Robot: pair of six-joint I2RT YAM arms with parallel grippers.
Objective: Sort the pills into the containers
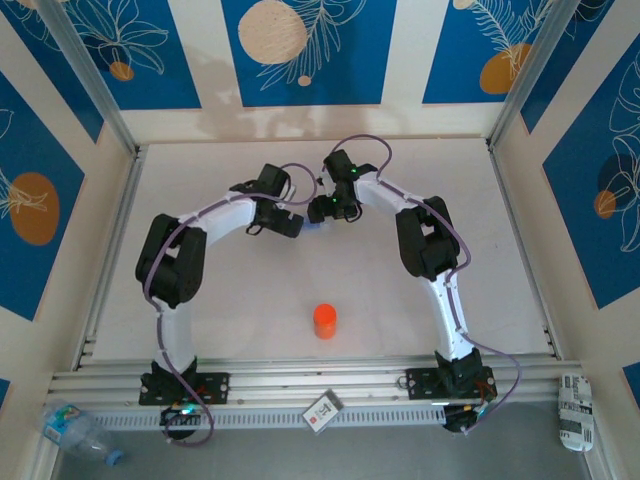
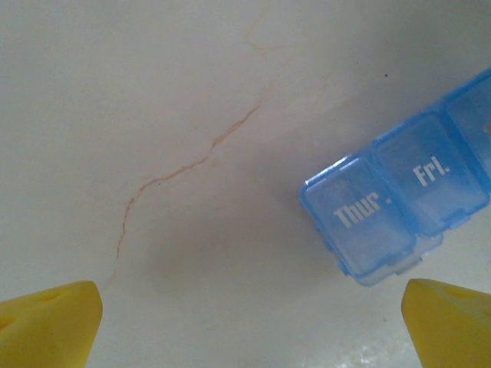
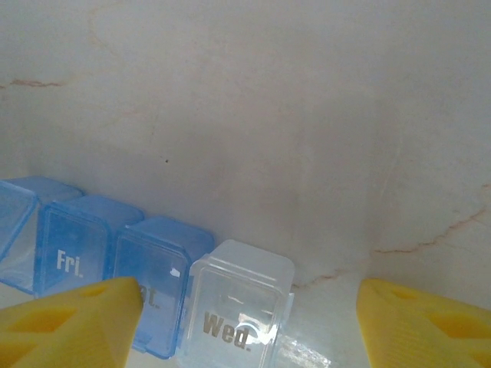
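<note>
- The containers (image 2: 399, 203) lie ahead of the left gripper (image 2: 249, 326), off to one side. The strip slants diagonally and the frame edge cuts it off.
- The left gripper's jaws are spread wide and empty.
- The right gripper (image 3: 249, 326) stands parted around the clear Wed. box (image 3: 238, 303) without gripping it, and one finger (image 3: 73, 322) hides part of the blue lids.

White table (image 1: 500, 250); containers (image 2: 399, 199); orange bottle (image 1: 325, 321)

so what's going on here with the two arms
Both arms hover over a blue pill organizer at the middle of the table. The left gripper is open beside its Thur. end. The right gripper is open over a clear Wed. compartment. The orange bottle stands alone nearer the bases.
</note>
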